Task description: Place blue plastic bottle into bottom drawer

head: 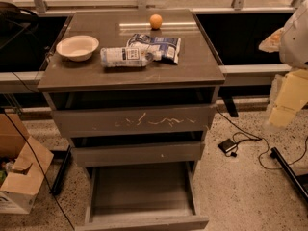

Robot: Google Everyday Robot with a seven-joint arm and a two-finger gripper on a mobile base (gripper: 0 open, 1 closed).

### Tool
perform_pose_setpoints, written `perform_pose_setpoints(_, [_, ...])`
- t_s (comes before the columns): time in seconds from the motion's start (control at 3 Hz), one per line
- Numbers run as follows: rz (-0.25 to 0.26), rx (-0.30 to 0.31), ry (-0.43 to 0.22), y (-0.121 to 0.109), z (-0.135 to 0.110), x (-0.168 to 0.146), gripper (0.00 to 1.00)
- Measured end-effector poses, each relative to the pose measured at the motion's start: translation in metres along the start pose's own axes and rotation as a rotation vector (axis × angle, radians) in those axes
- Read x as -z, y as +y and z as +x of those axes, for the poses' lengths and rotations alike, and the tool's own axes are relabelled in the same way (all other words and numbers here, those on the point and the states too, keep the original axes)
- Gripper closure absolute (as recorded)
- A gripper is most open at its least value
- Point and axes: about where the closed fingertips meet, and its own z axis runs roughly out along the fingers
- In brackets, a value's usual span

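The blue plastic bottle (126, 57) lies on its side on top of the desk (197, 69), left of the middle and towards the near edge, with its cap end pointing right. That end touches or overlaps a crinkly blue-and-white snack bag (162, 45) lying just behind it to the right. A pale bowl (77, 47) sits just left of the bottle, and an orange (156, 21) rests farther back near the far edge, apart from the rest. Below the desk top are three grey drawers: the top drawer (132, 121) with pale scratches across its front, the narrow middle drawer (137, 153), and the bottom drawer (142, 192), which is pulled well out towards the near side so its flat grey interior shows. The gripper (288, 102) hangs at the far right edge of the scene, well apart from the desk and the bottle, at about drawer height; whether it is open or closed cannot be told. A brown cardboard box (21, 174) stands on the speckled floor at the left.
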Motion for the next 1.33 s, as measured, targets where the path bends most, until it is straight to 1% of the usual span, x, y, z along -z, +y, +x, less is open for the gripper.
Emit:
perform_pose_setpoints(0.33, [0.000, 0.000, 0.000, 0.000, 0.000, 0.000, 0.00])
perform_pose_setpoints(0.67, [0.004, 0.029, -0.045, 0.000, -0.032, -0.015, 0.00])
perform_pose_setpoints(1.0, [-0.011, 0.074, -0.125, -0.003, -0.073, -0.036, 0.00])
perform_pose_setpoints(1.33, [-0.050, 0.109, -0.221, -0.013, -0.113, -0.050, 0.00])
